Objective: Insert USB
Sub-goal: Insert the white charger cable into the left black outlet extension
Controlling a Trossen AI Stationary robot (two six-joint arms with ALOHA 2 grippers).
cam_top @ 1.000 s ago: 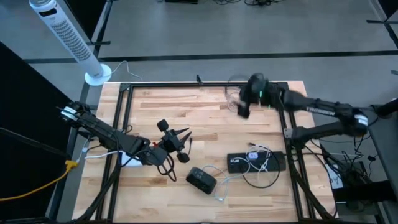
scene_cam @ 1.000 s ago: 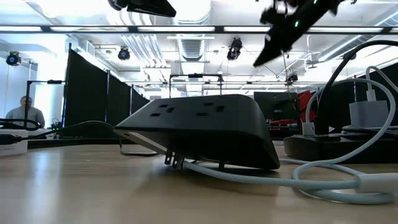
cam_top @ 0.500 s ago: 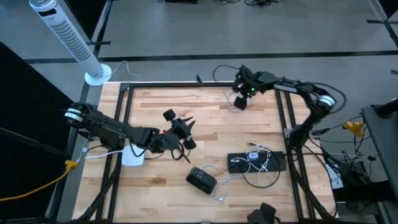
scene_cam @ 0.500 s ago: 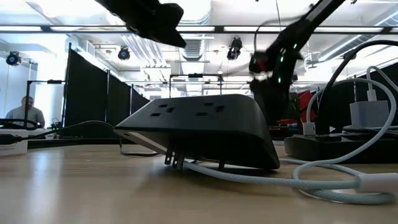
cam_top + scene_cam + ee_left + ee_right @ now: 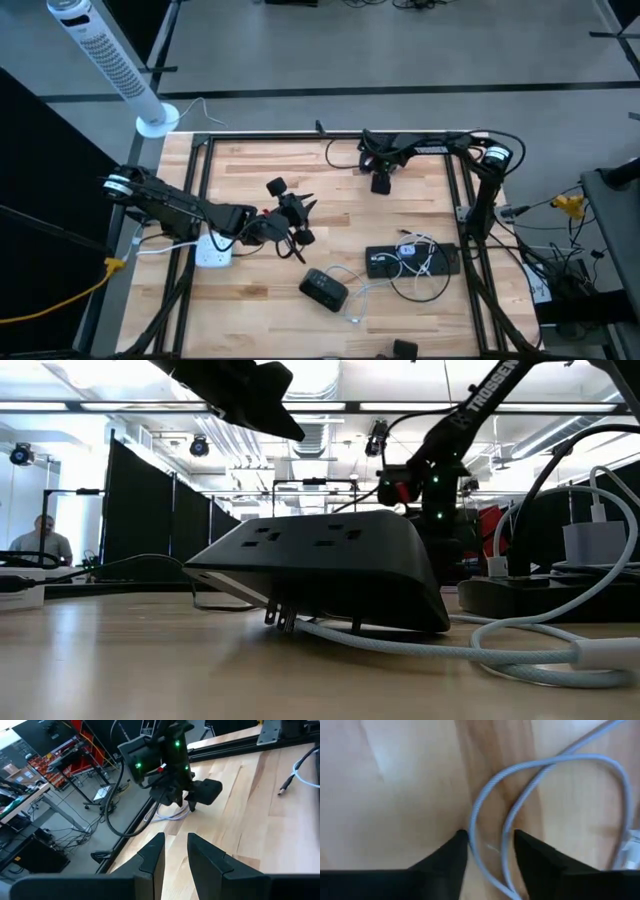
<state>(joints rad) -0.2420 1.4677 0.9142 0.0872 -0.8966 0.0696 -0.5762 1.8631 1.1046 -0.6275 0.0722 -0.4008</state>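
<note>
The right end effector (image 5: 490,845) is down at the counter (image 5: 330,200) near its far edge, fingers part-open and straddling two strands of a pale cable (image 5: 520,800); nothing is clamped yet. To do this well, the fingers should shut squarely on the strands, close to the plug, which I cannot make out here. Well away, nearer the front, lie a dark power block (image 5: 324,289) and a hub (image 5: 395,261). The left end effector (image 5: 297,222) hovers mid-counter, fingers narrowly apart, empty.
</note>
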